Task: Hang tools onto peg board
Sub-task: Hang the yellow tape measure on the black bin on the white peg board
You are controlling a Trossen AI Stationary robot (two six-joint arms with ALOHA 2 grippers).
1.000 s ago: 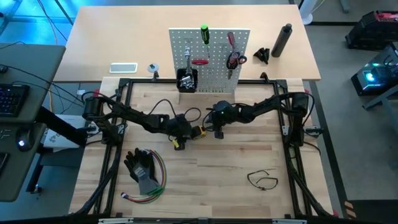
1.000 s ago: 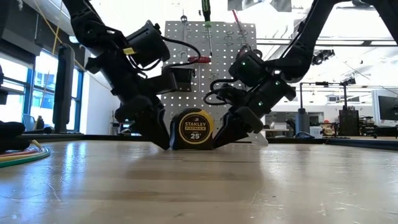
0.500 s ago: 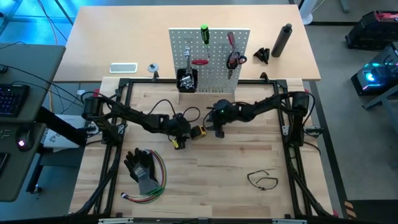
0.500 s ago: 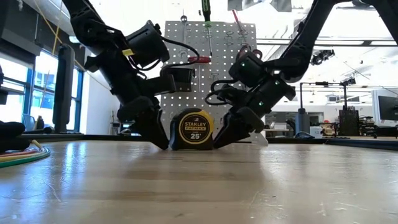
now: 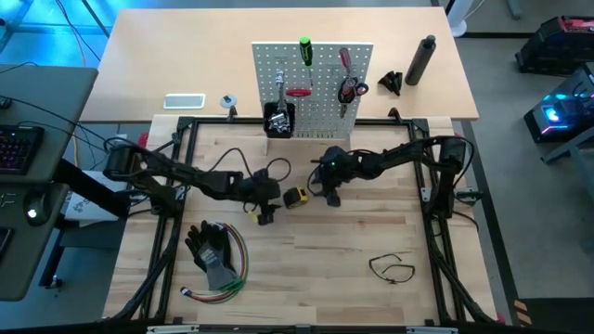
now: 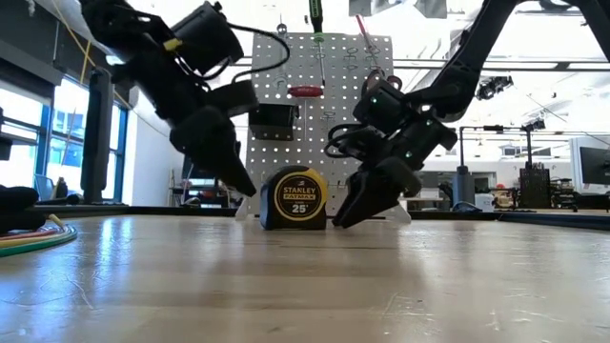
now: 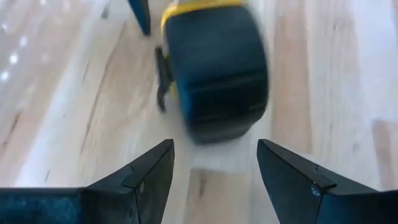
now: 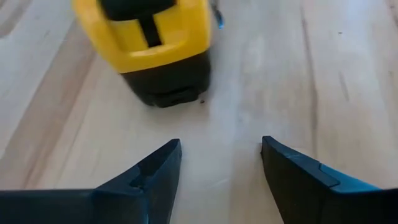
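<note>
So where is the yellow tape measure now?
In the high view the tape measure stands on the table's middle, between the open left gripper and right gripper, touching neither.

Two dark, near-black articulated arms of chunky segments joined by rounded housings. The left arm [image 5: 176, 173] carries a small yellow label near its wrist, seen in the low view, and a red-orange mark on its base joint in the high view. Thin black cables loop loosely off both wrists. The right arm [image 5: 399, 160] shows a small green indicator light on its wrist housing. Each arm ends in jaws of two flat, tapering, matte black fingers [image 7: 146, 177] with angular, wedge-like tips; a small round screw sits on one left finger.
</note>
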